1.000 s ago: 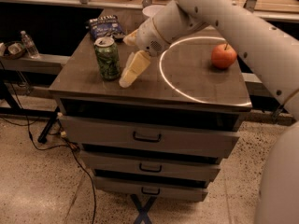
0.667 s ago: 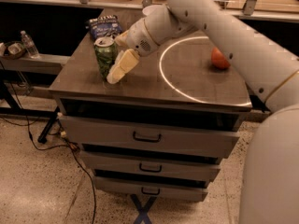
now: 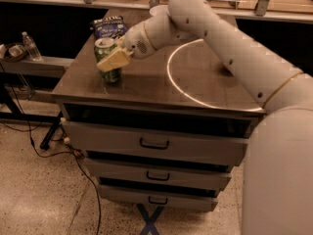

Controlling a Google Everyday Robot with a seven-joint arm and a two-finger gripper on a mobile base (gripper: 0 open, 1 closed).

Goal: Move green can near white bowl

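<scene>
Camera view: my gripper (image 3: 111, 60) sits right against the green can (image 3: 111, 76) — clamped or not, I can't tell. The white bowl (image 3: 157, 9) lies well behind it, beyond the arm. My worry is an off-centre grip tipping the can — or shoving it into the snack bag (image 3: 108, 27) just behind.

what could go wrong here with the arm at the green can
1. The end effector sits against the upright green can near the table's left edge; a sideways nudge could tip it or push it off.
2. The snack bag lies just behind the can and could get knocked.
3. The white bowl is mostly hidden behind the arm, so the sweep over could clip it.
</scene>
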